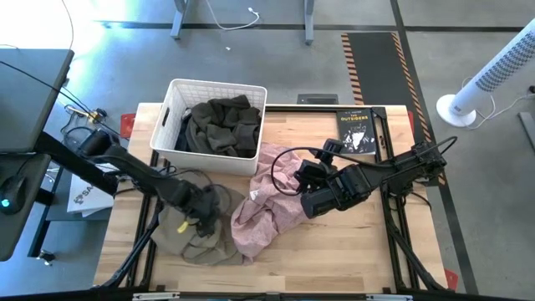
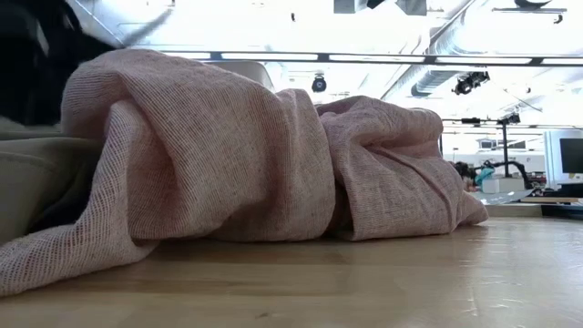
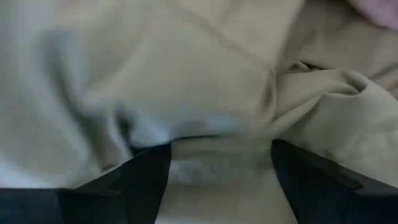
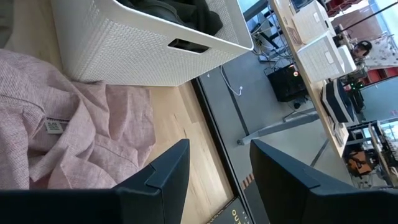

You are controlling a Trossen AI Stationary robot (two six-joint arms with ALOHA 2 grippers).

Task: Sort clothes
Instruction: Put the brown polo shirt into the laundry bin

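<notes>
Left jaws, spread wide, move just over the crumpled khaki-beige fabric garment on the counter; soft and limp, it wants a pinched fold. Right jaws hover released beside the light pink woven shirt.

Pink garment blocks low view; left gripper tips just above khaki garment

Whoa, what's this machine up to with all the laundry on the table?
It's sorting clothes. The left gripper is low over the khaki garment at the table's front, its open fingers just above the cloth. The right gripper hangs open and empty above the pink garment beside it. A dark olive garment already lies in the white basket, and a black book sits nearby.
</notes>
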